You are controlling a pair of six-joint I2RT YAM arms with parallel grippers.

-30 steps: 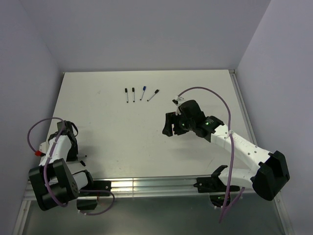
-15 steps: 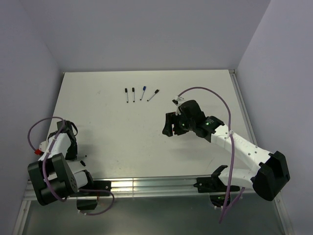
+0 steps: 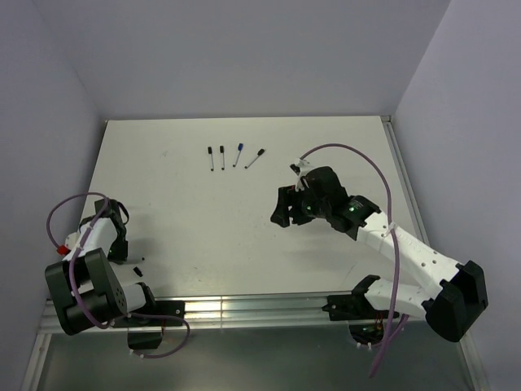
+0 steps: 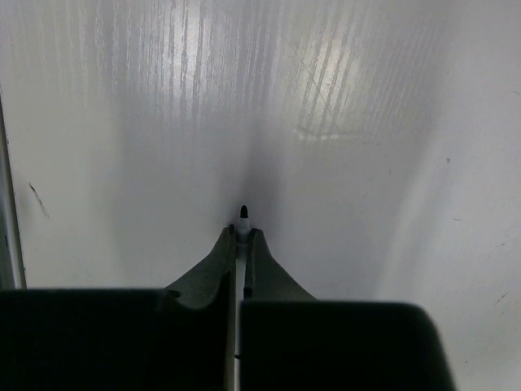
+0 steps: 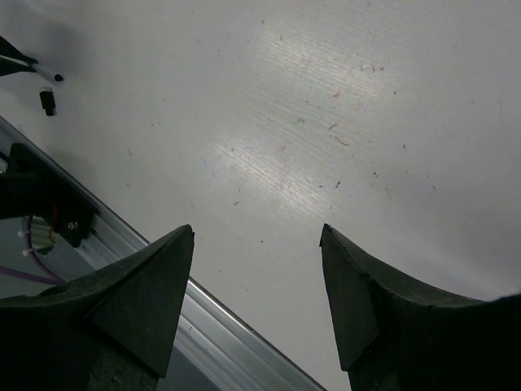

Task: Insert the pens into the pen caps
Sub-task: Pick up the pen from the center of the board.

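Observation:
My left gripper [image 4: 242, 232] is shut on a thin white pen [image 4: 242, 215] whose black tip pokes out past the fingertips. In the top view that gripper [image 3: 124, 257] sits low at the table's near left. A tiny black pen cap [image 3: 138, 270] lies loose on the table just beside it, also visible in the right wrist view as a cap [image 5: 47, 99] under the pen's tip [image 5: 50, 76]. Several more pens [image 3: 222, 156] with dark or blue ends lie in a row at the back. My right gripper [image 3: 285, 210] hangs open over the table's middle, holding nothing [image 5: 256, 236].
A metal rail [image 5: 220, 338] runs along the table's near edge, close under my right gripper's view. Purple cables loop from both arms. Grey walls close the table on the left, back and right.
My left gripper has closed on the pen at the near left. The right arm has shifted only slightly and stays open.

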